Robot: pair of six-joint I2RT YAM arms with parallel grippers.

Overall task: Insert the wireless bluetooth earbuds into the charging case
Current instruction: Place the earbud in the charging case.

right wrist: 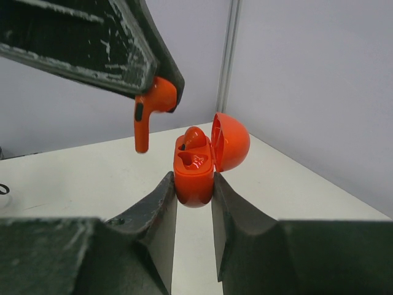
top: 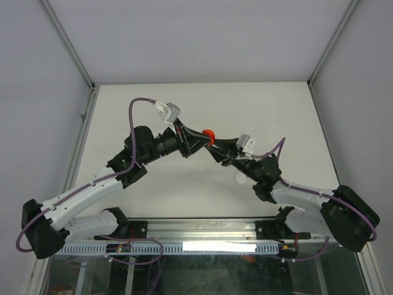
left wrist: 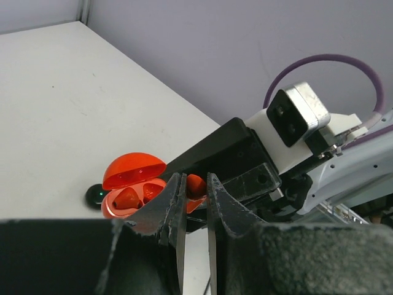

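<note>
Right wrist view — red earbud hangs beside the open case.

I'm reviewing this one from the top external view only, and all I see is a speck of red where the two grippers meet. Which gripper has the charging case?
Observer: The right gripper is shut on the red charging case, clamping its lower half.
Operator: Is the case open?
Observer: Yes, its lid is swung open to one side.
Operator: And the left gripper?
Observer: The left gripper pinches a red earbud with its stem hanging down. The earbud is above and beside the case, not yet in it.
</note>
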